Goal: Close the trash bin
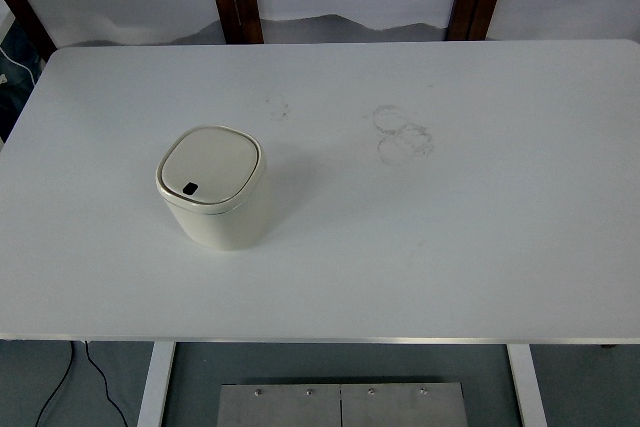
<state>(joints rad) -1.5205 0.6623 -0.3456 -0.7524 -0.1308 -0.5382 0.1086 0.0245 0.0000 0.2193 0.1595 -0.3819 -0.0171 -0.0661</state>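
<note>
- Now the trash bin [212,200] is seen standing upright on the left part of the white bench [480,237], well back from the near edge.
- Its lid [209,166] is seen lying flat on top, with a small dark square mark [189,187] near the front rim, so the bin looks shut already and the job looks done.
- What is inside the bin cannot be told, because the inside is hidden by the lid.
- No robot hand is seen, left or right, so nothing can be said about the fingers.
- Little can go wrong from here. If the lid were pushed again on the dark mark, it might pop open, should that mark be a press button.
- If the bin were bumped from the side by an arm coming back in, it could be slid or tipped over, as it looks light.
- Some faint ring marks [402,133] are seen on the bench, well apart from the bin.
</note>
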